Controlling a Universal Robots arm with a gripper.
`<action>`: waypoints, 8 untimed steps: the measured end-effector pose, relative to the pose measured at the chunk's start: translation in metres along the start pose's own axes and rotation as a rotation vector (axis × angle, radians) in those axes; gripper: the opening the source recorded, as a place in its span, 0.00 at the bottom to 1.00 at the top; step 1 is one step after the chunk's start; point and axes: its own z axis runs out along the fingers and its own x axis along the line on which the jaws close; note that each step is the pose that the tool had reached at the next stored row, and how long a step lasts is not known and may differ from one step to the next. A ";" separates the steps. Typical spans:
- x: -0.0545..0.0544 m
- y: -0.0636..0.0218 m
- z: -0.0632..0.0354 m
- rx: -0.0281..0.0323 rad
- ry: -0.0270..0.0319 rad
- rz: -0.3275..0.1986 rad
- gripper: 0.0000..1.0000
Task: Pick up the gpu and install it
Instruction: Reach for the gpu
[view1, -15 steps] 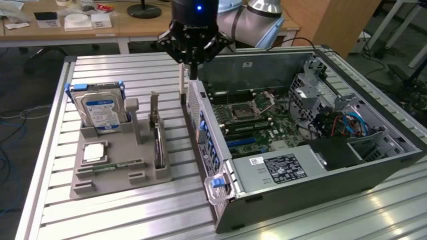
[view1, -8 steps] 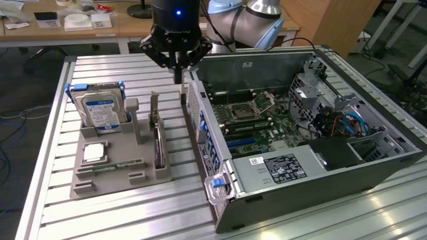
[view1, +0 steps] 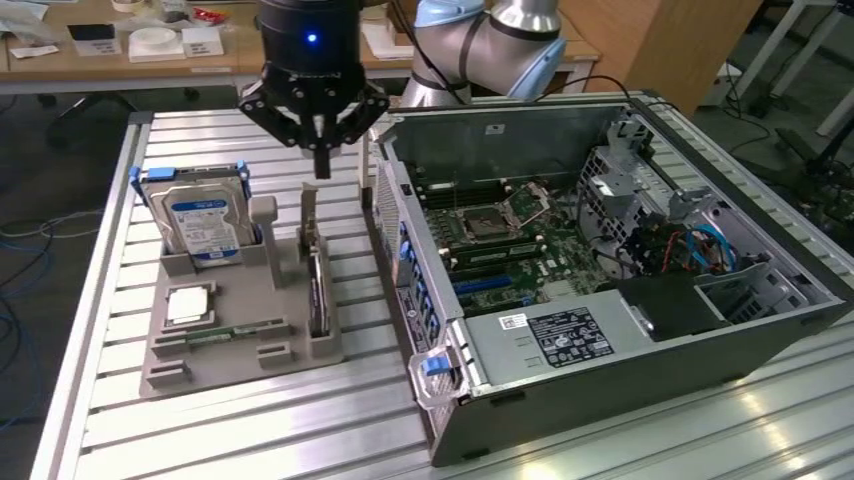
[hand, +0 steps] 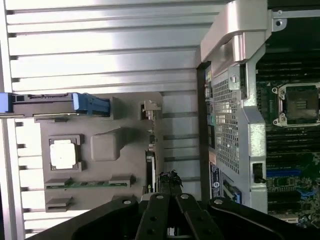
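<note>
Broadly, a slatted metal counter (view1: 107, 400) fills the exterior view, with an open computer case (view1: 747, 330) at right and a grey holder tray (view1: 234, 365) at lower left. In the tray a hard drive (view1: 200, 225) stands upper left, and the gpu (view1: 318, 290) stands on edge along its right side. At upper centre, the gripper (view1: 320, 172) hangs with its fingers (view1: 320, 155) pressed together, holding nothing.

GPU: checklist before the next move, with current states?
1. gpu standing on edge in the gray tray: ok.
2. end effector above the gpu, not touching it: ok.
3. End effector empty: ok.
4. End effector open: not ok, it is shut.
5. computer case side open, motherboard exposed: ok.
6. blue slots on the motherboard unobstructed: ok.
</note>
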 end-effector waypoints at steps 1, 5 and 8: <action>0.004 -0.0007 0.0008 0.0001 0.0011 0.000 0.11; 0.020 -0.0035 0.0045 0.0004 0.0052 0.000 0.11; 0.030 -0.0050 0.0061 0.0004 0.0066 0.000 0.11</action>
